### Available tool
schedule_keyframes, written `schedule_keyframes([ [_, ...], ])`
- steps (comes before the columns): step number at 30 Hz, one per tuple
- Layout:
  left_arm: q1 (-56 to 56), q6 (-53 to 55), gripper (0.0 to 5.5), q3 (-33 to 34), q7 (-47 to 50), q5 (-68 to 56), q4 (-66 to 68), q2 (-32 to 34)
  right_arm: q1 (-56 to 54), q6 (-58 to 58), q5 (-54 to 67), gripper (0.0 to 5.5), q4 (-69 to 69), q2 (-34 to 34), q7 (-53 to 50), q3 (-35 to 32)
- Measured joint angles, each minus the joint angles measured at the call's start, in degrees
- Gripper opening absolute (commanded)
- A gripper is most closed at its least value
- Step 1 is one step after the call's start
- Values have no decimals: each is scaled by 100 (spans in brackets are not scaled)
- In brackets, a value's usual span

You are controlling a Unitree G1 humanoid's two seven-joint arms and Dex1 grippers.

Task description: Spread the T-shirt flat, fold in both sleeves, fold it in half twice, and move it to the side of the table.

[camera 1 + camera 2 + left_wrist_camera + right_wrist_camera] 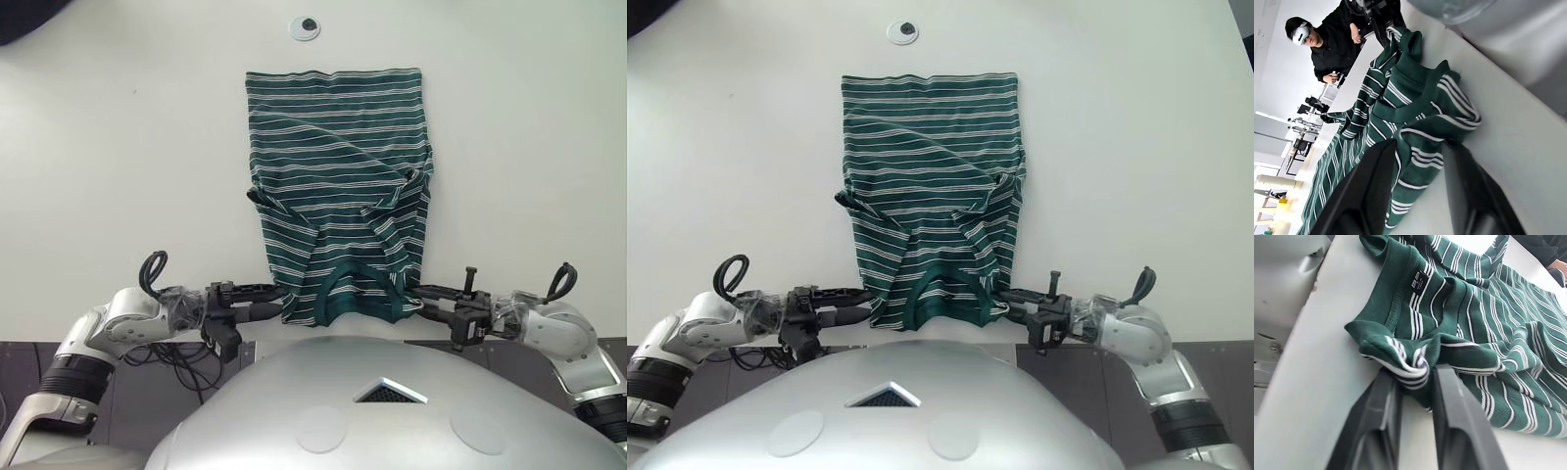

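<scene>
A dark green T-shirt (338, 186) with white stripes lies lengthwise on the white table (118, 176), both sleeves folded in over its body and its collar (1400, 289) at the near edge. My left gripper (277, 301) sits at the near left shoulder corner, shut on the fabric, which fills the gap between its fingers (1371, 186). At the near right shoulder corner, my right gripper (419, 299) is shut on a bunched fold of the shirt (1405, 360). The hem lies at the far end.
A small round disc (306, 27) is set in the table just beyond the hem. Bare tabletop stretches wide on both sides of the shirt. The table's near edge runs right under both grippers, with cables (176, 357) hanging below on the left.
</scene>
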Motion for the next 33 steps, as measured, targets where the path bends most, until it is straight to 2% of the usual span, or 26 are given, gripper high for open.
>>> schedule_keyframes([
  [3,-104,-202,101,147,369,654,-233,7,-1,7,8,0,27,-1,-47,30],
  [15,-284,-351,1,147,1172,1402,-533,97,-10,115,58,0,22,-7,-52,42],
  [23,-323,-179,1,-32,1273,1346,-586,241,-30,240,173,0,6,-230,-22,112],
  [26,-230,71,49,-137,1258,1107,-580,363,-59,241,189,0,16,-232,-11,130],
  [30,20,463,120,-254,862,750,-628,959,-52,290,277,0,34,-249,-39,163],
  [33,87,734,153,-484,657,485,-811,1057,-66,302,280,0,34,-282,-54,174],
])
